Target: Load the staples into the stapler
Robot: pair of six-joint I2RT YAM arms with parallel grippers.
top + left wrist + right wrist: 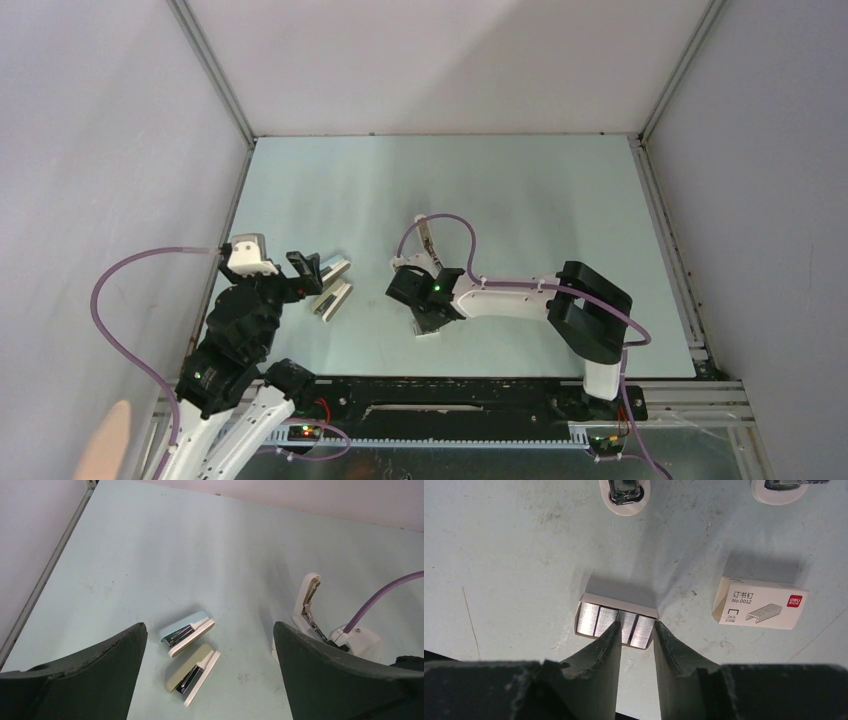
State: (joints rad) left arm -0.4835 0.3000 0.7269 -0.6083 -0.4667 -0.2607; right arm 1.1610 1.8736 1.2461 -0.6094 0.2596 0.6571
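The staples (591,619) are shiny grey strips, side by side in a little open tray (621,594). The tray sits on the pale blue surface (520,200), near the middle. The right pincer (636,630) points down at them. Its two dark fingers (599,655) stand close together with only a thin gap. Their tips are at the right-hand strips of the row. I cannot tell if they are pinching a strip or only touching it. To the right of the tray in the wrist view lies a small white box (759,602) with a red mark and a drawing of staples.

The stapler (426,236) lies on the surface a little farther back than the right pincer, apart from the staples. It is white and open, with its two arms swung apart and dark metal showing inside.

The left pincer (210,629) is spread wide and holds nothing. It hangs over the left side of the surface. Near it lie two more small staplers, a blue one (186,629) and a tan one (192,672), side by side.
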